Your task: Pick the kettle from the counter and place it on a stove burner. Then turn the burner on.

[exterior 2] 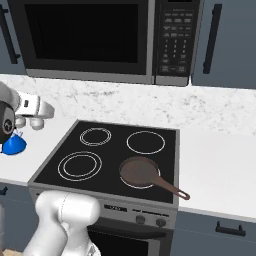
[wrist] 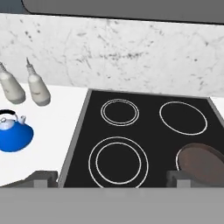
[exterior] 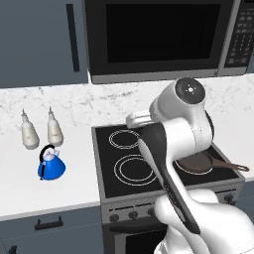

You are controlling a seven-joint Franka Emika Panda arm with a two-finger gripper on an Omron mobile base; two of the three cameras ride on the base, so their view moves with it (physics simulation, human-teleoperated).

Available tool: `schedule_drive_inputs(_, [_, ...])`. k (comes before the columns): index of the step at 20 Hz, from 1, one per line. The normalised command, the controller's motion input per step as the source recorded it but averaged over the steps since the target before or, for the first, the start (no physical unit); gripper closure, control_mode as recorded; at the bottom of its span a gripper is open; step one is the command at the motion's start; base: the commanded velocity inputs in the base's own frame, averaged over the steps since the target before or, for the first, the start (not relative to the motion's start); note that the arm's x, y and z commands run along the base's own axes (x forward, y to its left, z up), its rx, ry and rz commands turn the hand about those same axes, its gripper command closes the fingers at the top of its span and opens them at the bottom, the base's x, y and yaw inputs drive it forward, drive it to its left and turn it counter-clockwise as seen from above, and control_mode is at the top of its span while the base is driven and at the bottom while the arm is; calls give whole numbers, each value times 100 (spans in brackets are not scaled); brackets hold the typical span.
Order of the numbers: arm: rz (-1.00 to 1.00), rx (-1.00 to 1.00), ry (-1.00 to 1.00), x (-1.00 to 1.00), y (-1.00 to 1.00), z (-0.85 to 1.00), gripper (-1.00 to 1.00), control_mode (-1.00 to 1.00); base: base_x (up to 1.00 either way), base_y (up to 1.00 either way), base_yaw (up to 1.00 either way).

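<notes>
Sitting untouched on the white worktop (exterior: 59, 191) at the frame's left, the kettle (exterior: 51, 166) is yet to be lifted by the parted, empty fingers (wrist: 43, 179) toward the stove burner (wrist: 118, 160).

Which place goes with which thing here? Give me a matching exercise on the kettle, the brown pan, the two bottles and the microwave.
Things:
1. kettle
2. brown pan
3. two bottles
4. microwave

Places:
A. mounted above the stove
B. on the front right burner
C. on the counter left of the stove, in front of the bottles
D. near the backsplash, behind the kettle

Pairs: 1-C, 2-B, 3-D, 4-A
</notes>
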Motion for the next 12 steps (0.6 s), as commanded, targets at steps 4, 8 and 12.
schedule_drive_inputs(4, [0, 0, -8, -43, 100, 59, -100, -100, 0, 0, 0])
schedule_drive_inputs(8, [7, 0, 0, -48, 100, 30, -100, -100, 0, 0, 0])
schedule_drive_inputs(12, [13, 2, 2, -40, 100, 1, -100, -100, 0, 0, 0])
